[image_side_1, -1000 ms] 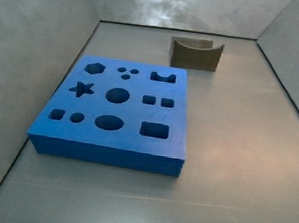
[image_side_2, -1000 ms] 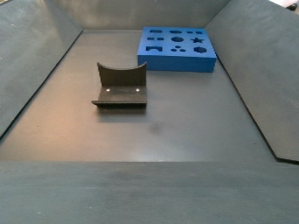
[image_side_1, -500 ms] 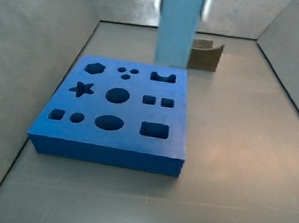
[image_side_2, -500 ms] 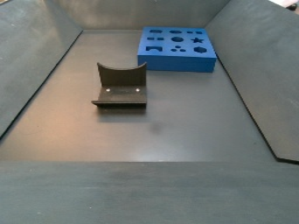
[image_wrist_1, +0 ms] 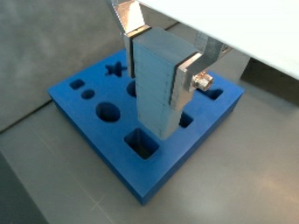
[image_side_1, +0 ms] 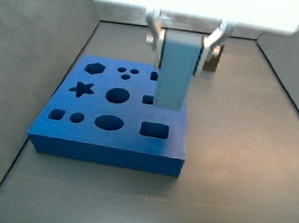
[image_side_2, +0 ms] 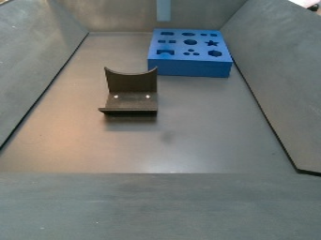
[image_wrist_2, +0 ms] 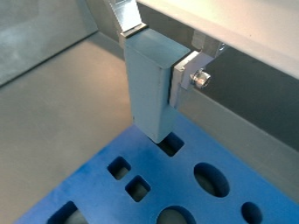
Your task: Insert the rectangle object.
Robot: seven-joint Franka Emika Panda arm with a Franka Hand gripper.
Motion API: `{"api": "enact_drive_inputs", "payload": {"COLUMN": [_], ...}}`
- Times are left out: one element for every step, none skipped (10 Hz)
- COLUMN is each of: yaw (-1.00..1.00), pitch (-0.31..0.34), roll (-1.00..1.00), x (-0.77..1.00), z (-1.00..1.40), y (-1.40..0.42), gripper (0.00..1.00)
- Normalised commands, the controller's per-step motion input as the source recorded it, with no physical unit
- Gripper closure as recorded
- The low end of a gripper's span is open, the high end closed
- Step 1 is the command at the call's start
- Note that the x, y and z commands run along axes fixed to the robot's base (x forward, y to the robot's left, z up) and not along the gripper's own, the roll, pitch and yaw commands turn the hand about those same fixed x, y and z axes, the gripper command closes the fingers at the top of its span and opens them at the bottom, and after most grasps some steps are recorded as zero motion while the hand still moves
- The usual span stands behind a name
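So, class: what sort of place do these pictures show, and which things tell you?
Probably a robot test cell: bare grey walled floor, a blue board with shaped holes, and the gripper holding the rectangle object above it.

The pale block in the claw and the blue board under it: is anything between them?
Nothing. In a wrist view the rectangle object, gripped by the claw, hangs upright with its lower end just above the blue board, near a rectangular hole. Only air separates them.
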Motion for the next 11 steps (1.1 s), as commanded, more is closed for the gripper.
{"api": "enact_drive_inputs", "payload": {"yaw": [0.0,0.0,0.0,0.0,0.0,0.0,0.01,0.04,0.06,0.0,-0.06], "pitch": [-0.079,-0.127,-0.137,-0.107,-0.05,-0.053,-0.031,-0.027,-0.009,0.0,0.0], "roll": [0.0,-0.01,0.0,0.0,0.01,0.05,0.07,0.12,0.12,0.04,0.08], "x": [0.0,-0.04,-0.13,-0.04,0.0,-0.04,-0.03,-0.01,-0.01,0.03,0.0], "z": [-0.43,-0.38,-0.33,-0.21,-0.15,-0.15,-0.21,-0.37,-0.34,-0.33,-0.42], "y": [-0.02,-0.03,-0.12,-0.17,-0.13,-0.16,-0.08,-0.15,-0.06,0.0,0.0], "gripper": [1.0,1.0,1.0,1.0,1.0,1.0,1.0,1.0,1.0,1.0,1.0]}}
